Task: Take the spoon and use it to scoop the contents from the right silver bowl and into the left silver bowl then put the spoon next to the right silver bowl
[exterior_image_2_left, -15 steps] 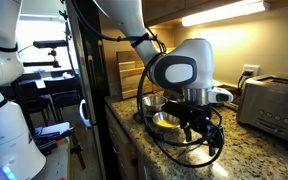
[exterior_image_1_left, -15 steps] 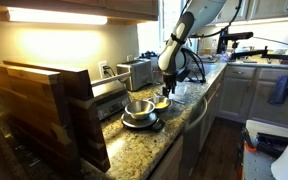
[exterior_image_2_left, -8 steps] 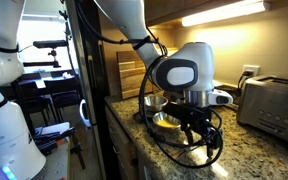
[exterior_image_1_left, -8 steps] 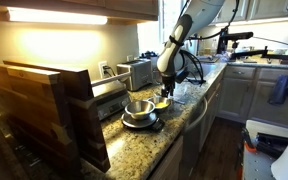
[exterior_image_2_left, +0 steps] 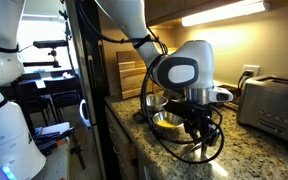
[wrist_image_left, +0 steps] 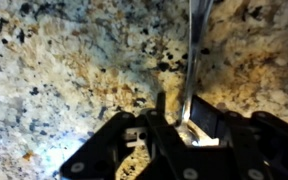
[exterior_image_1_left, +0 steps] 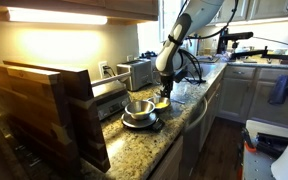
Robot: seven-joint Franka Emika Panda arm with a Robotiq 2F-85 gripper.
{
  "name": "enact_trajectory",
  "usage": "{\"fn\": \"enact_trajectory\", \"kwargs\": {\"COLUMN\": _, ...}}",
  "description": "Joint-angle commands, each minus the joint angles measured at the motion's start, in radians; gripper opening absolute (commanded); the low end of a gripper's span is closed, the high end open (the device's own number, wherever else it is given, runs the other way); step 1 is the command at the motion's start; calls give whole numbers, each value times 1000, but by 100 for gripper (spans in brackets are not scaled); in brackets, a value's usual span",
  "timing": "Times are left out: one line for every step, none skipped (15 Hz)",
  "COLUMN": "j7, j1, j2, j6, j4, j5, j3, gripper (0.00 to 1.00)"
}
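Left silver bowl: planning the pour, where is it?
In an exterior view the left silver bowl sits left of the right silver bowl, before the toaster.

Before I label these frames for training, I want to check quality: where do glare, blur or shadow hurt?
In both exterior views an under-cabinet light strip blows out white. Wrist view: soft focus on the granite counter, the spoon handle a bright streak, the pincer in dark silhouette.

Polished speckled stone counter (wrist_image_left: 64, 60); shiny steel left silver bowl (exterior_image_1_left: 138, 108); matt black tool (wrist_image_left: 182, 125); bare wood boards (exterior_image_1_left: 44, 100)
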Motion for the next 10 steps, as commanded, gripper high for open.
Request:
{"fn": "enact_trajectory", "kwargs": {"j7": -2, "j1": -23, "j2": -6, "j6": -21, "j4": -6, "j5": 10, "j3": 27, "gripper": 9}}
{"fn": "enact_trajectory", "kwargs": {"j7": -6, "j1": -27, "j2": -7, "j6": -25, "j4": -5, "j5": 16, "j3": 30, "gripper": 5}}
{"fn": "enact_trajectory", "kwargs": {"j7": -8, "j1": -30, "j2": -7, "j6": -28, "j4": -4, "j5": 21, "j3": 33, "gripper": 4}}
{"fn": "enact_trajectory", "kwargs": {"j7": -12, "j1": -35, "j2": -7, "j6": -31, "j4": -4, "j5": 27, "j3": 34, "gripper": 7}}
{"fn": "enact_trajectory", "kwargs": {"j7": -11, "j1": -36, "j2": -7, "j6": -30, "j4": -4, "j5": 28, "j3": 33, "gripper": 7}}
{"fn": "enact_trajectory", "kwargs": {"j7": -14, "j1": -39, "j2": -8, "j6": -33, "j4": -4, "j5": 32, "j3": 35, "gripper": 7}}
{"fn": "enact_trajectory", "kwargs": {"j7": -14, "j1": -41, "j2": -9, "j6": -33, "j4": -5, "j5": 33, "j3": 35, "gripper": 7}}
{"fn": "enact_trajectory", "kwargs": {"j7": -9, "j1": -36, "j2": -19, "j6": -34, "j4": -12, "j5": 23, "j3": 28, "gripper": 7}}
{"fn": "enact_trajectory", "kwargs": {"j7": -5, "j1": -33, "j2": -27, "j6": -40, "j4": -15, "j5": 17, "j3": 24, "gripper": 7}}
{"fn": "enact_trajectory", "kwargs": {"j7": 12, "j1": -18, "j2": -49, "j6": -49, "j4": -24, "j5": -4, "j3": 7, "gripper": 7}}
